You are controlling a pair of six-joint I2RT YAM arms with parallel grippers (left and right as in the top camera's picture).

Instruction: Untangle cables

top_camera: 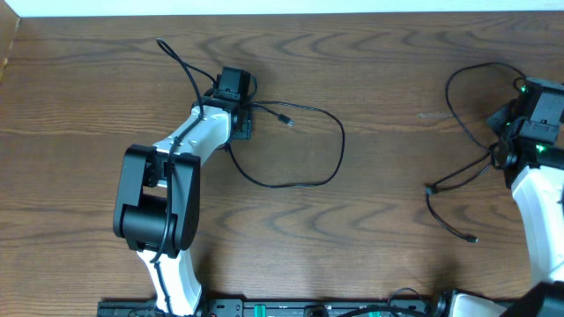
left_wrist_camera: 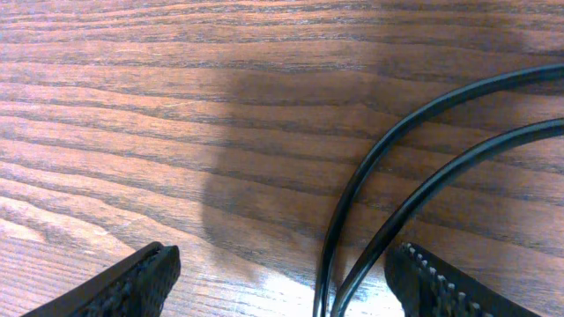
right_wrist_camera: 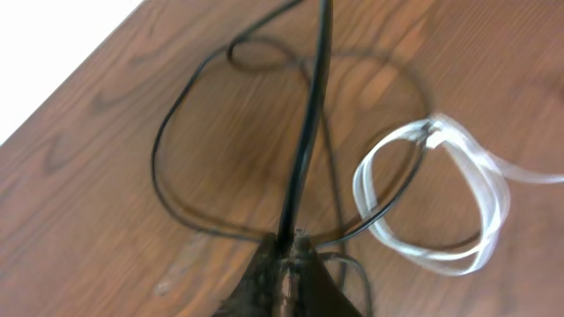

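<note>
One black cable (top_camera: 339, 141) lies in a wide loop on the wood table, its plug end (top_camera: 286, 117) just right of my left gripper (top_camera: 233, 86). In the left wrist view that gripper (left_wrist_camera: 284, 264) stands open, with two strands of the black cable (left_wrist_camera: 388, 141) running between its fingers, close to the right one. A second black cable (top_camera: 451, 97) loops at the far right. My right gripper (top_camera: 509, 123) is shut on it; the right wrist view shows the jaws (right_wrist_camera: 291, 242) pinched on a taut strand (right_wrist_camera: 307, 132). A coiled white cable (right_wrist_camera: 441, 202) lies just right of them.
The table's far edge (top_camera: 264, 15) runs along the top of the overhead view. Two loose ends of the right black cable (top_camera: 429, 189) trail toward the table's front. Both arm bases stand at the near edge.
</note>
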